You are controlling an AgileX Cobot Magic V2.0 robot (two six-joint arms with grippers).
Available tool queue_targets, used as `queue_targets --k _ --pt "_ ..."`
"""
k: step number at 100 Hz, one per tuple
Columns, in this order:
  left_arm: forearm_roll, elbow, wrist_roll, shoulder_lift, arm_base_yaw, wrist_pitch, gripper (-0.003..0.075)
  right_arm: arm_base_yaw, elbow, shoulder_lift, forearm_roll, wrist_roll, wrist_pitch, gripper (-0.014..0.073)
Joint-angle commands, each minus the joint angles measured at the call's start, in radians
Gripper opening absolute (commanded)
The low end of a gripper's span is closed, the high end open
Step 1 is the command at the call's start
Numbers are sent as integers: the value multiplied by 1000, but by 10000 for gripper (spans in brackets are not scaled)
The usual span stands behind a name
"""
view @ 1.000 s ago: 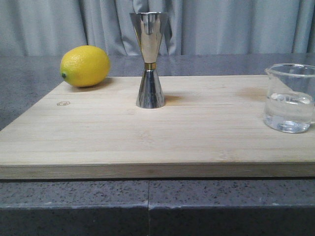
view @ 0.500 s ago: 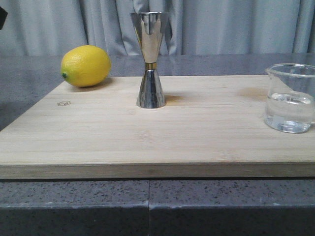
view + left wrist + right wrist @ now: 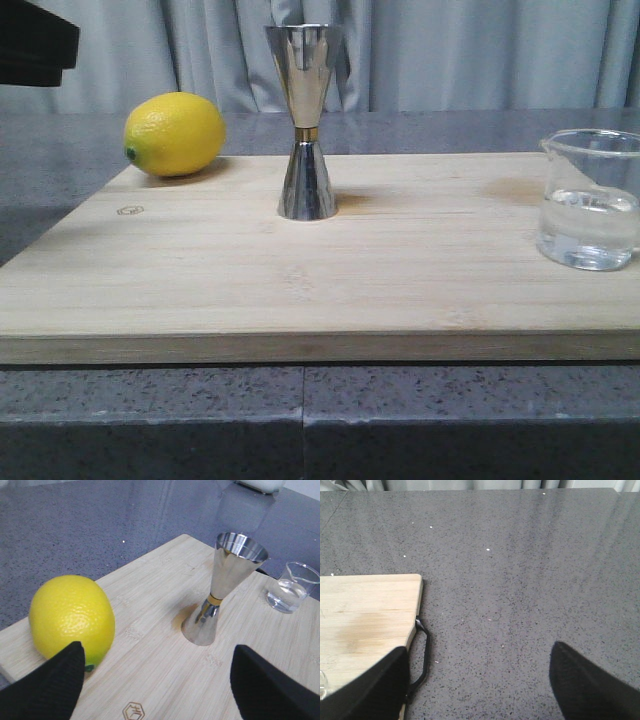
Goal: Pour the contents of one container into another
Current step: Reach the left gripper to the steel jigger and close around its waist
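Note:
The clear glass beaker point(image 3: 590, 200) stands at the right end of the wooden board point(image 3: 300, 280) and holds some clear liquid. The steel hourglass jigger point(image 3: 304, 120) stands upright near the board's middle back. In the left wrist view, my left gripper point(image 3: 157, 690) hovers open above the board, with the jigger point(image 3: 220, 595) ahead of it and the beaker point(image 3: 292, 587) farther off. My right gripper point(image 3: 480, 690) is open over the grey counter, beside the board's corner point(image 3: 370, 615). Neither gripper holds anything. A sliver of glass point(image 3: 322, 682) shows at that view's edge.
A yellow lemon point(image 3: 174, 133) lies on the board's back left, close to one left finger point(image 3: 45, 690). A dark part of my left arm point(image 3: 35, 40) shows at the upper left. A black loop handle point(image 3: 422, 655) hangs off the board's edge. Grey curtains hang behind.
The dark part of my left arm has come further into the front view at the upper left. The beaker, jigger and lemon have not moved.

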Motion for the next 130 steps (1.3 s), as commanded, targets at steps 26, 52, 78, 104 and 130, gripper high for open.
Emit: queue_targets --k 26,52,78,104,130 --pt "-200 -21 149 58 -151 105 545 -6 -37 10 -2 -7 -74 544" --pt "-283 -21 271 86 -238 106 545 -6 -37 10 -2 -7 -74 544" --pt "-325 -21 353 134 -294 106 545 -6 -37 10 -2 -7 -74 544" --pt "-352 -24 425 212 -347 106 545 -6 -37 10 -2 -7 -72 544" --pt "-352 -65 456 285 -400 106 545 -6 -37 10 -2 -7 -66 544"
